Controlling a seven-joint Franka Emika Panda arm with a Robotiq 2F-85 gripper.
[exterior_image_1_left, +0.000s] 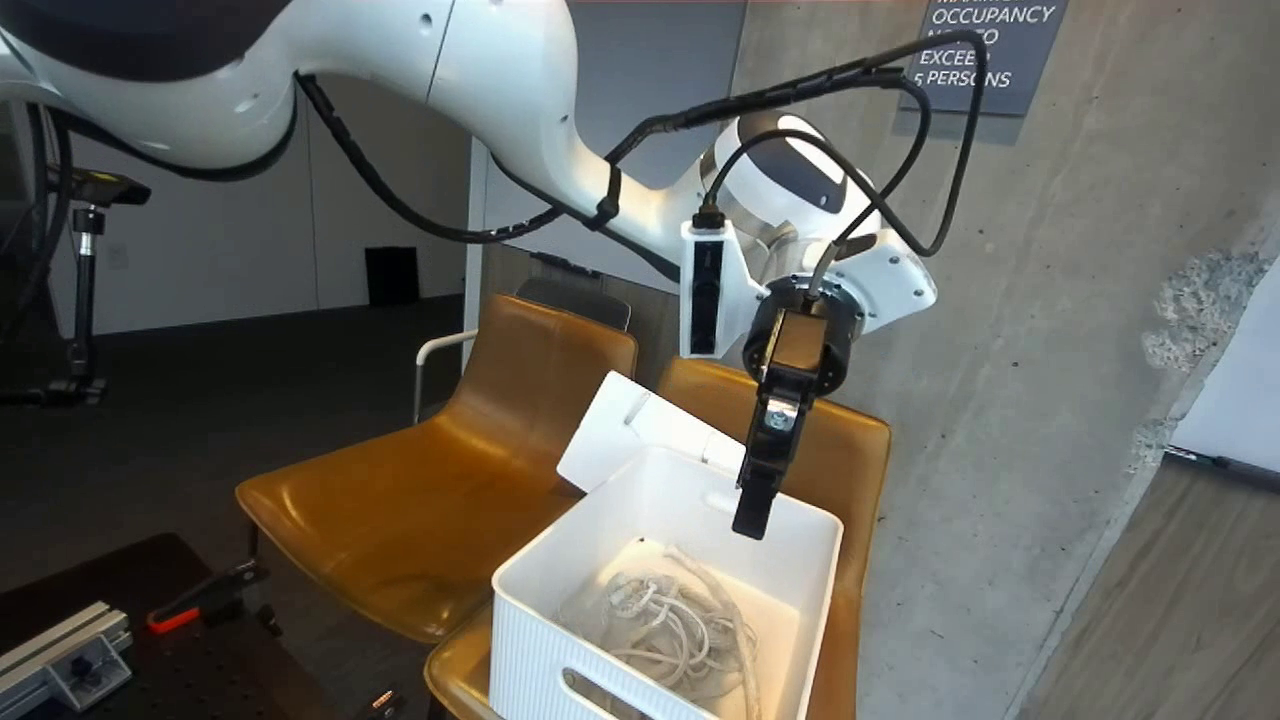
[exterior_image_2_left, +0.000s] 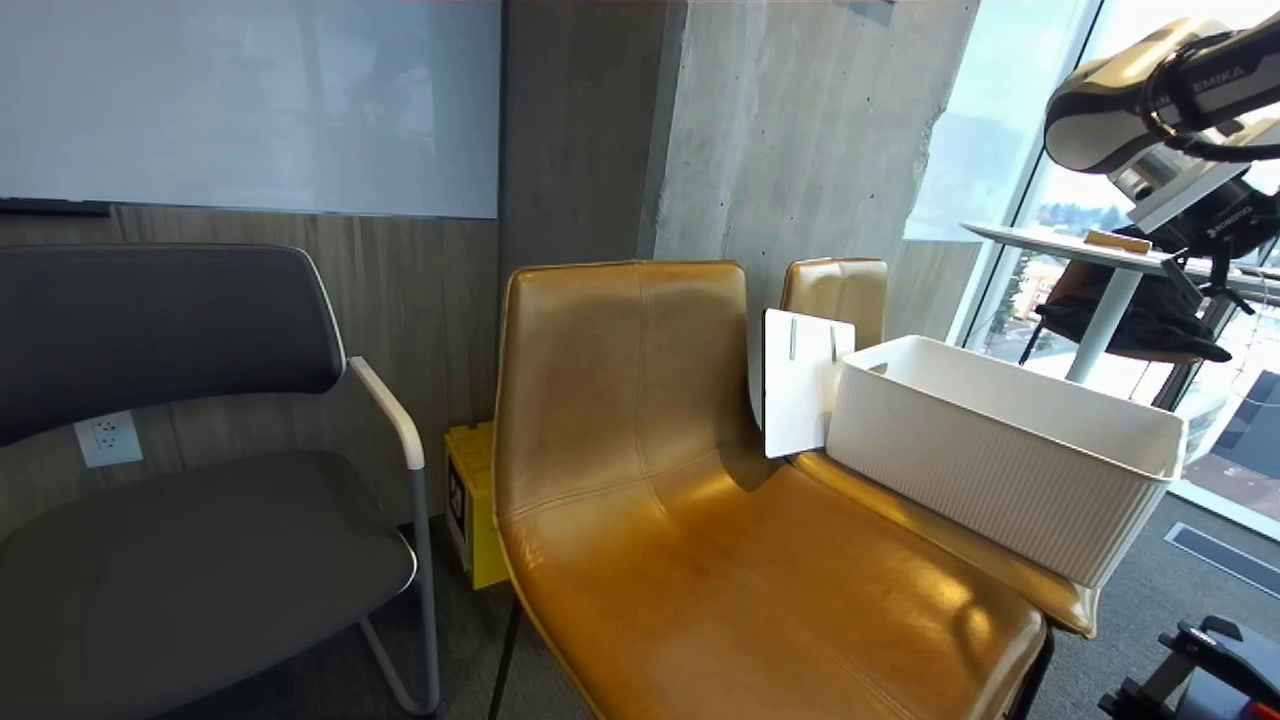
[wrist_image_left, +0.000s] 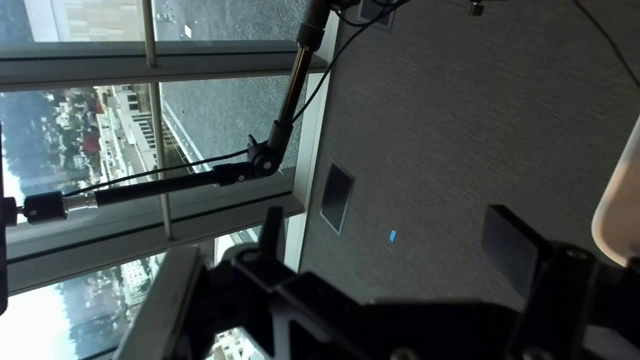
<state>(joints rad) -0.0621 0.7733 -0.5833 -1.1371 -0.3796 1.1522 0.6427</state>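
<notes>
My gripper (exterior_image_1_left: 755, 515) is black and slants down, tilted far from vertical. In the wrist view its two fingers (wrist_image_left: 510, 250) stand wide apart with only floor seen between them. Nearest to it is a white ribbed box (exterior_image_1_left: 530, 650), standing on a tan chair. Tangled whitish cord (exterior_image_1_left: 680, 635) lies on the box's bottom. Against the chair's back leans a white panel (exterior_image_1_left: 615, 430), behind the box. The same box (exterior_image_2_left: 990, 490) shows below and to the left of the gripper (exterior_image_2_left: 1210, 288), with clear air between. A pale rounded corner (wrist_image_left: 617, 225), seemingly the box, enters the wrist view at right.
Tan chairs (exterior_image_2_left: 660, 560) stand side by side before a concrete wall (exterior_image_1_left: 1010, 400). A dark table (exterior_image_1_left: 190, 660) at lower left bears a metal profile (exterior_image_1_left: 70, 660) and a red-and-black tool (exterior_image_1_left: 205, 598). A black jointed stand (wrist_image_left: 260, 160) stands by the window.
</notes>
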